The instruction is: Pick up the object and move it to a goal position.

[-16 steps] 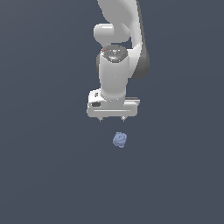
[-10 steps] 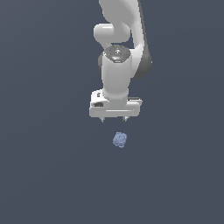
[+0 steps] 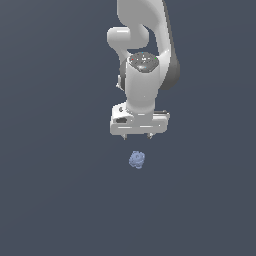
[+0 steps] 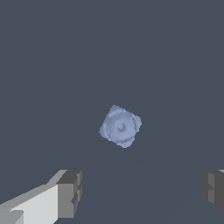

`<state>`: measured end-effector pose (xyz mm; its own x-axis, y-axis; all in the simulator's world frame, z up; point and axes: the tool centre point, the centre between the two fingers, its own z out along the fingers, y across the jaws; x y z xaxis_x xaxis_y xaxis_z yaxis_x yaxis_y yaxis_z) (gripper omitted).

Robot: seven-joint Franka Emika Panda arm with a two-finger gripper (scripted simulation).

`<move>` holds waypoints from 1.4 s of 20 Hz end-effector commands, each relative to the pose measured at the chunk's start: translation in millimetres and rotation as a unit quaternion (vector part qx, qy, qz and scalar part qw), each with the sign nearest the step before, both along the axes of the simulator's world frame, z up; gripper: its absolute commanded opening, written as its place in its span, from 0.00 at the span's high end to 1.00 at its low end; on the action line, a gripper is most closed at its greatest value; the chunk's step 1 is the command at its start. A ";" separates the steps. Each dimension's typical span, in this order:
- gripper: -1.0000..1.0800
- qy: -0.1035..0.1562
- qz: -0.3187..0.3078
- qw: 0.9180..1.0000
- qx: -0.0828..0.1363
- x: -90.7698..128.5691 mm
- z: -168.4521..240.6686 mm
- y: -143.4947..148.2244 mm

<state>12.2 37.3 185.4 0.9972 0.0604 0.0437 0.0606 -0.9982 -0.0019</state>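
The object (image 3: pixel 137 160) is a small lumpy periwinkle-blue blob lying on the dark grey floor. It also shows in the wrist view (image 4: pixel 120 127), where its bumpy, swirled top faces the camera. My white gripper (image 3: pixel 137 137) hangs above the object, a little apart from it and not touching. Its jaws are open wide and hold nothing. In the wrist view the two dark fingertips (image 4: pixel 70 193) stand far apart, and the object lies beyond the gap between them.
The plain dark grey floor (image 3: pixel 55 200) surrounds the object on all sides. The white arm (image 3: pixel 142 45) rises behind the gripper to the frame's upper edge. No other object shows.
The gripper has shifted slightly to the exterior view's right. The object has not moved. The jaws stay open.
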 end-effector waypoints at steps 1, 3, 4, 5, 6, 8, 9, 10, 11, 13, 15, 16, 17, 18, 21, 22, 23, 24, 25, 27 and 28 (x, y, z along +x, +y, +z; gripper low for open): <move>0.04 0.000 -0.002 1.000 0.000 0.2 -0.5 0.0; 0.04 0.001 -0.006 1.000 0.001 0.9 -2.3 0.3; 0.04 0.001 -0.010 1.000 0.001 1.3 -3.6 0.5; 0.04 0.001 -0.014 1.000 0.001 1.9 -5.1 0.6; 0.04 0.002 -0.018 1.000 0.001 2.6 -6.9 0.7; 0.04 0.003 -0.030 1.000 0.002 4.1 -11.2 0.9; 0.04 0.004 -0.036 0.999 0.003 5.0 -13.7 1.1; 0.04 0.004 -0.044 0.999 0.003 6.0 -16.5 1.4; 0.04 0.005 -0.052 0.999 0.003 7.0 -19.6 1.7; 0.04 0.007 -0.070 0.998 0.004 9.2 -26.6 2.2; 0.04 0.009 -0.090 0.996 0.005 11.7 -34.7 2.8; 0.04 0.010 -0.102 0.995 0.005 13.1 -39.2 3.1; 0.04 0.011 -0.114 0.993 0.005 14.4 -44.0 3.4; 0.04 0.013 -0.126 0.992 0.005 15.8 -49.1 3.7; 0.04 0.016 -0.161 0.987 0.005 19.3 -63.2 4.6; 0.04 0.017 -0.171 0.985 0.005 20.3 -67.4 4.8; 0.04 0.017 -0.180 0.983 0.005 21.1 -71.2 5.0; 0.04 0.018 -0.189 0.982 0.005 21.9 -74.9 5.2; 0.04 0.019 -0.197 0.980 0.005 22.6 -78.2 5.4; 0.04 0.020 -0.210 0.977 0.004 23.8 -84.0 5.6; 0.04 0.020 -0.216 0.976 0.004 24.2 -86.5 5.8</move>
